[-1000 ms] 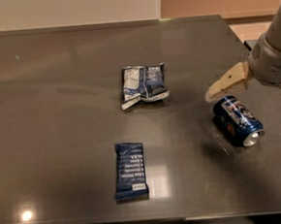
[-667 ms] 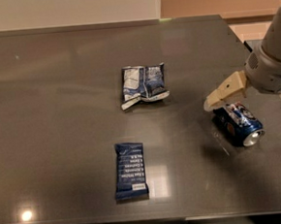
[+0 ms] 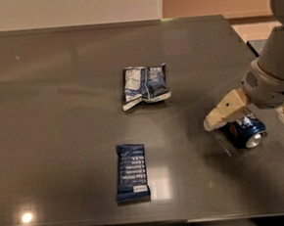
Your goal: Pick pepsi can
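The pepsi can (image 3: 245,132) lies on its side near the right edge of the dark table (image 3: 57,92), its silver end turned toward the front; my gripper (image 3: 250,120) is now directly over it, spread wide, with one beige finger (image 3: 224,112) on the left of the can and the other just visible on the right; nothing is held yet. Compared with one second ago the gripper has come down and the left finger is much lower beside the can; I judge that closing is the next step. Well apart to the left are a crumpled blue-and-white foil bag (image 3: 145,85) and a dark blue snack bar (image 3: 132,170); both are closed, so I cannot see their contents.
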Tool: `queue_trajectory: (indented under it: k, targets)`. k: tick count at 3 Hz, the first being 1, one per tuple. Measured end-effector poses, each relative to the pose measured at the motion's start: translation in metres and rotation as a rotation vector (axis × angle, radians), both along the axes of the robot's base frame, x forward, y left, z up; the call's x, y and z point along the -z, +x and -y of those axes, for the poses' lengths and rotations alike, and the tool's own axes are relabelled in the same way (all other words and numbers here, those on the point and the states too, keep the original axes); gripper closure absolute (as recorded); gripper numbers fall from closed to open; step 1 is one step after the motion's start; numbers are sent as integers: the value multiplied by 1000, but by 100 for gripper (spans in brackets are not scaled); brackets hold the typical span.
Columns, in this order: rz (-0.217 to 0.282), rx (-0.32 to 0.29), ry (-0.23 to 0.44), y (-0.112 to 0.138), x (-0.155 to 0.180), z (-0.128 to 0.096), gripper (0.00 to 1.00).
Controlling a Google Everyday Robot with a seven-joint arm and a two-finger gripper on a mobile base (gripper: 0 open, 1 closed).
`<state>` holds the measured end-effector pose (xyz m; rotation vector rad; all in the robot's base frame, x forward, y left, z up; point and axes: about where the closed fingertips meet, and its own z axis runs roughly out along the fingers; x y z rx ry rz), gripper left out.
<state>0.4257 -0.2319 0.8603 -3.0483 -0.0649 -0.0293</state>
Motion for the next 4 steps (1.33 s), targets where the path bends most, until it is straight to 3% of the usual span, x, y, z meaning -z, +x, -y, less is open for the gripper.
queue_trajectory:
  k: [2, 3, 4]
  targets:
    - [7, -99, -66, 13, 10, 6, 0]
    - [-3, -120, -84, 16, 17, 9, 0]
    - [-15, -130, -89, 15, 24, 11, 15]
